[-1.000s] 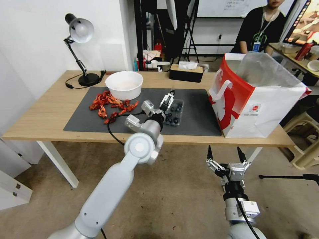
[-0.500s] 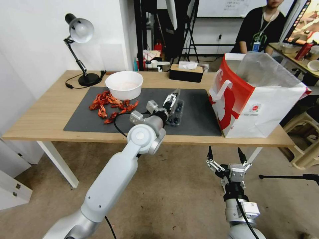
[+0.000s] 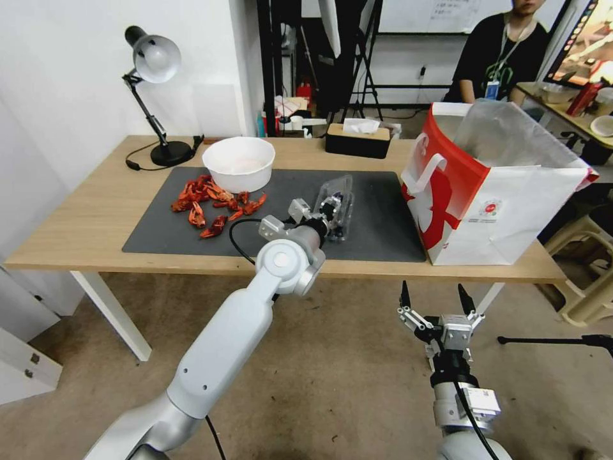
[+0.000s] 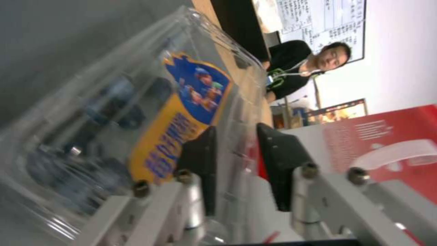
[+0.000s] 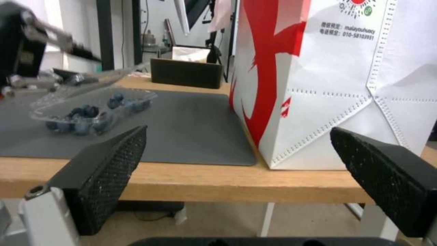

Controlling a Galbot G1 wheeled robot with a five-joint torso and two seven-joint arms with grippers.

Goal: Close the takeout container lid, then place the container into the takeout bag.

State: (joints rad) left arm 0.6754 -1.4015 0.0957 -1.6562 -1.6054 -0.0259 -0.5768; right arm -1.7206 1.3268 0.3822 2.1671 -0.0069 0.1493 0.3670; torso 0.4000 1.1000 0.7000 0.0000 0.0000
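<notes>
The takeout container (image 3: 342, 225), a clear clamshell with dark blueberries (image 4: 104, 112), lies on the grey mat near the table's front edge. Its lid (image 3: 334, 190) stands tilted up over the tray, part-way closed. On the lid (image 4: 136, 85) is a yellow and blue label (image 4: 182, 116). My left gripper (image 3: 329, 208) is closing on the lid's free edge, with one black finger (image 4: 200, 164) on each face. In the right wrist view the container (image 5: 91, 109) sits left of the takeout bag (image 5: 341, 85). The red-and-white takeout bag (image 3: 491, 191) stands open at the table's right end. My right gripper (image 3: 437, 300) hangs open below the table edge.
A white bowl (image 3: 238, 163) and red crayfish pieces (image 3: 211, 201) lie on the mat's left part. A desk lamp (image 3: 156, 83) stands at the back left. A black tissue box (image 3: 357, 139) sits behind the mat. Bare mat (image 3: 383, 211) separates container and bag.
My left gripper has come down with the already raised lid, which now leans over the blueberry tray, the arm shifting slightly right. The right arm has not moved.
</notes>
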